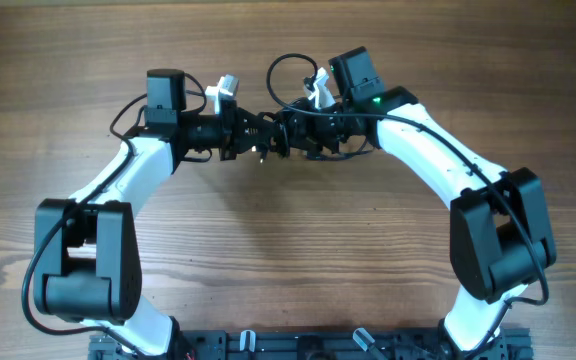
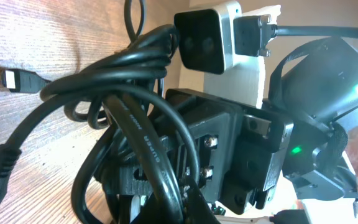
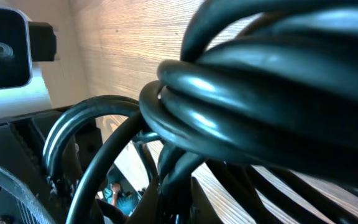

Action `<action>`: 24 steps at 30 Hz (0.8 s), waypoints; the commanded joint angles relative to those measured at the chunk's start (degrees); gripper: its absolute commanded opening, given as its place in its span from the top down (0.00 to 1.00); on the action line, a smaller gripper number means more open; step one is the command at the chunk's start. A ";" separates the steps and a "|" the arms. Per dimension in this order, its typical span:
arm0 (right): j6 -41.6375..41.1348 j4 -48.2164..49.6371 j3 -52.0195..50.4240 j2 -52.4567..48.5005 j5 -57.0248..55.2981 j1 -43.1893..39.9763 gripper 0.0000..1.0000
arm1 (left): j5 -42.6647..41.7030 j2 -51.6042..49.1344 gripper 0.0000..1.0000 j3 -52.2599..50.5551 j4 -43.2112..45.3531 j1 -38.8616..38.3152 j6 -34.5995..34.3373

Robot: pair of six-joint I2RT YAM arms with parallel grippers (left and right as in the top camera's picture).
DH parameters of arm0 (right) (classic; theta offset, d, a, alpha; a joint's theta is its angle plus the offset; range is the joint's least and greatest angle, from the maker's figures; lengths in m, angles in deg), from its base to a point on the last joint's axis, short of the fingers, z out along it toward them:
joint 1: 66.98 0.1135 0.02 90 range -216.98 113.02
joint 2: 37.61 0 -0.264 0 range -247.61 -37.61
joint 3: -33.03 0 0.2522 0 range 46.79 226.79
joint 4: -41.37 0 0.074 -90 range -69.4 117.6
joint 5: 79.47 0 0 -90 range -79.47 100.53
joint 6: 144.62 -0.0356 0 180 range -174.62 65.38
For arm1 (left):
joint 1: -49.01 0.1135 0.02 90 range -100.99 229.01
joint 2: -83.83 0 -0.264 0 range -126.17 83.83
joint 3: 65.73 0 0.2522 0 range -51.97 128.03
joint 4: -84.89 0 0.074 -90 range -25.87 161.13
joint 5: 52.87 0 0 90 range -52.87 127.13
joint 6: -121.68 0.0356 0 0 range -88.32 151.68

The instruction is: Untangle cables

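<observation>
Cables (image 2: pixel 138 134): black, shiny, round, knotted.
Left claw (image 1: pixel 256 140): pinching cables.
Right claw (image 1: pixel 281 137): pinching cables.
Table (image 1: pixel 288 250): streaky brown wood.

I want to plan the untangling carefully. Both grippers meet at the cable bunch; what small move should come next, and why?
Probably draw the arms slowly apart. The left gripper and right gripper seem shut on the cables, bunched tightly between them; one plug hangs free over the table.
</observation>
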 commanded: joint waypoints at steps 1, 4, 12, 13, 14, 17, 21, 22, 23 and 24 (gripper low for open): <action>9.40 -5.38 -0.28 -0.66 -1.68 -3.69 0.96 | 3.08 1.51 0.96 1.25 -0.68 -0.35 0.15; 14.27 -12.20 -0.28 -0.66 -9.27 -8.15 0.95 | 15.76 1.49 0.96 1.25 -10.60 -0.35 3.37; 13.00 -20.76 -0.28 -0.66 -41.00 -9.18 0.96 | 38.93 1.49 0.96 1.25 -24.98 -0.39 6.38; 13.00 -21.35 -0.28 -0.66 -43.23 -9.18 0.96 | 39.21 1.49 0.96 1.25 -25.53 -0.39 6.40; 13.00 -22.10 -0.28 -0.66 -44.68 -9.18 0.95 | 39.32 1.49 0.96 1.25 -25.79 -0.52 7.41; 12.94 -24.94 -0.28 -0.66 -52.98 -9.18 0.96 | 42.23 1.49 0.96 1.25 -26.05 -1.77 7.67; 13.20 -25.75 -0.28 -0.66 -55.84 -9.18 0.96 | 51.78 1.49 0.96 1.22 -27.87 -5.09 7.67; 14.88 -25.51 -0.24 -0.66 -55.82 -9.18 0.96 | 55.12 1.49 0.96 1.22 -28.85 -6.01 7.67; 16.46 -25.31 -0.24 -0.66 -54.99 -9.16 0.96 | 55.60 1.49 0.96 1.22 -29.03 -6.67 7.67; 17.90 -25.09 -0.20 -0.66 -52.76 -9.16 0.96 | 55.15 1.49 0.96 1.25 -28.76 -7.28 7.63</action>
